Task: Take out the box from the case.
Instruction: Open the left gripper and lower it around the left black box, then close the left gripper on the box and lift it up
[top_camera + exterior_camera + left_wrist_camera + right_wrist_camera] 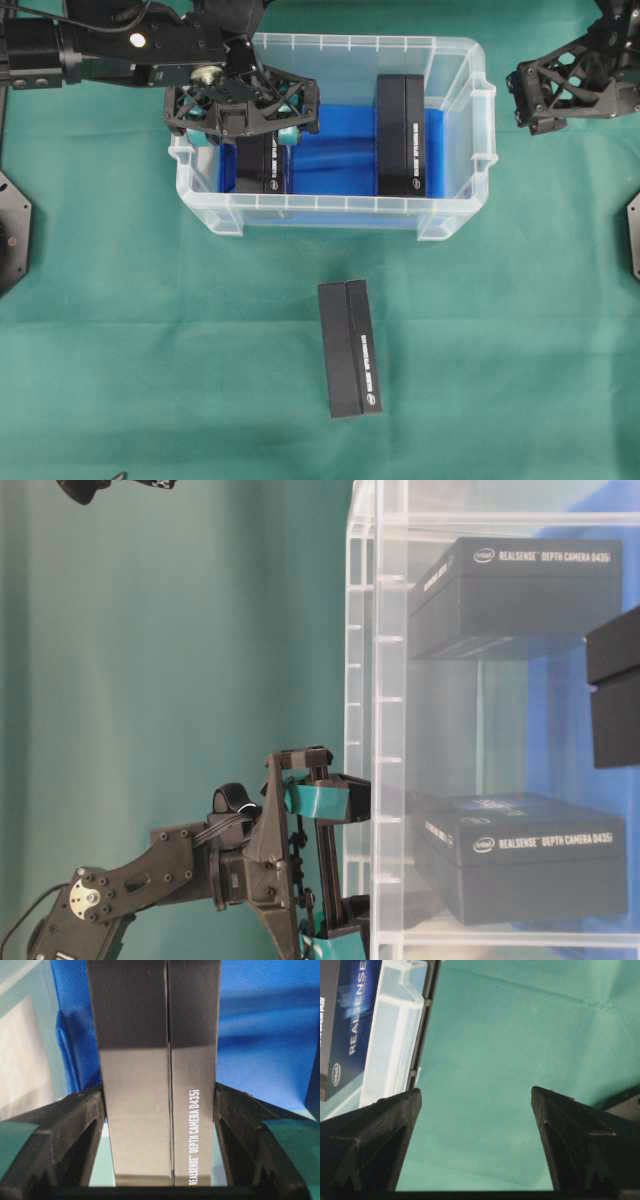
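1. Left gripper (262, 135) is down inside the case (455, 60), straddling the left-hand RealSense box (262, 165), which stands on edge on the blue lining (335, 150).
2. The left wrist view tells it best: both fingers (82, 1125) sit right against the box's two broad faces, no daylight showing on either side. I'd call that pinching the box, though whether the squeeze is fully set I can't say.
3. A second RealSense box (401, 135) stands on edge further right in the case, well apart from the first. A third box (350, 348) stands on edge on the green cloth (520, 350) in front of the case, already outside.
4. Right gripper (545, 95) hangs outside the case past its right wall, jaws spread wide over bare cloth, holding nothing.
5. The step in hand, as I read it: secure the grip, then lift.
6. To do it well, let the squeeze settle before rising; those glossy black faces look slippery.
7. Pull straight up, keeping the box upright, so its lower edge clears the rim without catching the near wall (330, 210).
8. Watch the left wall too: the gripper's frame sits close to that rim handle in the overhead view.
9. Only once the box is fully above the rim should it travel out toward the open cloth.
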Controlling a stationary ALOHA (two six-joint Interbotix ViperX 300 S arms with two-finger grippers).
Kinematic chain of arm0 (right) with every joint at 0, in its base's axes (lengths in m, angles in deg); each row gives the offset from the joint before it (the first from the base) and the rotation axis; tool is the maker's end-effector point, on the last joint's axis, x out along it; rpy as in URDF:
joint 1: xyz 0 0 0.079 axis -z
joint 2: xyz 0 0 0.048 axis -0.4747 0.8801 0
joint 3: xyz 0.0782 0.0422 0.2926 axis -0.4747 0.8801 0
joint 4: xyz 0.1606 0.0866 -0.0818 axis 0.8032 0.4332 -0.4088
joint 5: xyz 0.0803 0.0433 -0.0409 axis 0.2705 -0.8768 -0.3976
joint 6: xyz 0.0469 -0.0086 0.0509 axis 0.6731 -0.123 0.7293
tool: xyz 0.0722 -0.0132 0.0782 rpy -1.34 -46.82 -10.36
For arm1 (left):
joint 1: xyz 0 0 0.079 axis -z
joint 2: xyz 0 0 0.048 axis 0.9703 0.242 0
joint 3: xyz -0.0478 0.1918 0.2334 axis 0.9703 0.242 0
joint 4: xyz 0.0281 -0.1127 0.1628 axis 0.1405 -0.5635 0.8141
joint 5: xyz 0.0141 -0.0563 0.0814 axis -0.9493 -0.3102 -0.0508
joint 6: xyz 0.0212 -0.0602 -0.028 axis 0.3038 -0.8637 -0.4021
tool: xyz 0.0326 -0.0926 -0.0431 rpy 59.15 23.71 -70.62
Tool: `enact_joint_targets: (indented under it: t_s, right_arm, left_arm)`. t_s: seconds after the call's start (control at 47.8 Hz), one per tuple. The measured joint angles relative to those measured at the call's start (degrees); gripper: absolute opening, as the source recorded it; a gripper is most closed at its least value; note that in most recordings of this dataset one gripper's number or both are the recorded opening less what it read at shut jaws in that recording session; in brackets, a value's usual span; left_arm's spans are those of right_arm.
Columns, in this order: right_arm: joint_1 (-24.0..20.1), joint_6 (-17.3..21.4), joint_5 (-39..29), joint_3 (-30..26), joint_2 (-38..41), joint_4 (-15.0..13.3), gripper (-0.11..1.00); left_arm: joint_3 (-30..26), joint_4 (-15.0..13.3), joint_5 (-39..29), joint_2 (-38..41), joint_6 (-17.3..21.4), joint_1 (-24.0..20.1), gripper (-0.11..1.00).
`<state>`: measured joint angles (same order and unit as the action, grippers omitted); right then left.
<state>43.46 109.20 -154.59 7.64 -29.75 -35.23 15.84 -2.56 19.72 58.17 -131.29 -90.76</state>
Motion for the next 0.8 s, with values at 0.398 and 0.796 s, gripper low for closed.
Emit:
enact_joint_targets:
  t_s: [0.398, 0.796]
  right_arm:
    - [0.0, 0.0, 0.0, 0.0, 0.0, 0.1, 0.87]
    - [0.0, 0.0, 0.0, 0.0, -0.1, 0.1, 0.87]
  left_arm:
    - [-0.2, -0.1, 0.0, 0.1, -0.3, 0.0, 0.61]
    - [-6.6, -0.4, -5.3, -0.1, 0.0, 0.1, 0.61]
